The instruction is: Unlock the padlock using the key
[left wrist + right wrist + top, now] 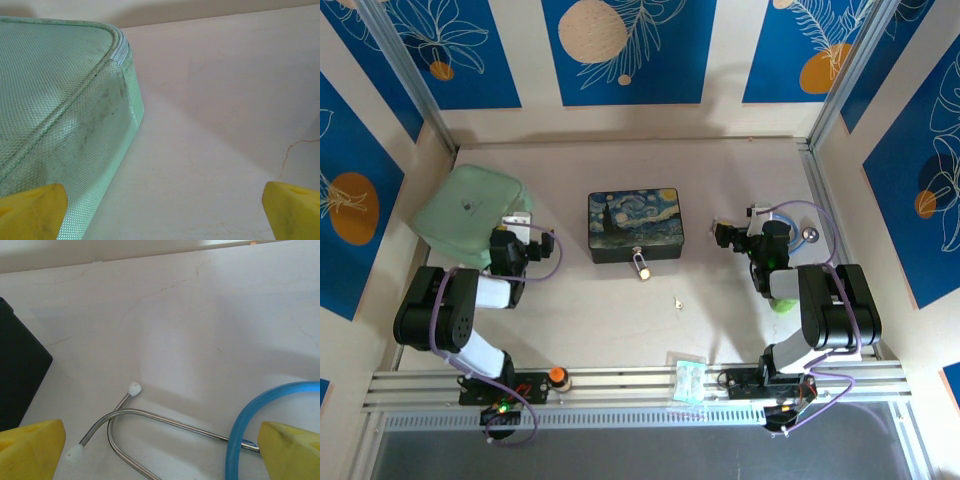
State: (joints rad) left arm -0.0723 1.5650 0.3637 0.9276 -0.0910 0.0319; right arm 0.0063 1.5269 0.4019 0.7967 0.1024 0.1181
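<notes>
Top view: the padlock (640, 264) sits against the painted box (634, 225), the key (677, 301) near it on the table (600, 320). Left wrist: left gripper (162, 212) released, empty, beside a green case (60, 100). Right wrist: right gripper (160, 452) released, empty, over a stethoscope (150, 415)

Ahead of the left claw (162, 212) we see a mint case (65, 90), woven-textured and scuffed. Near the right claw (160, 452), the stethoscope (165, 420) shows polished metal and glossy blue tubing on the matt, hairline-cracked counter (210, 325).
</notes>
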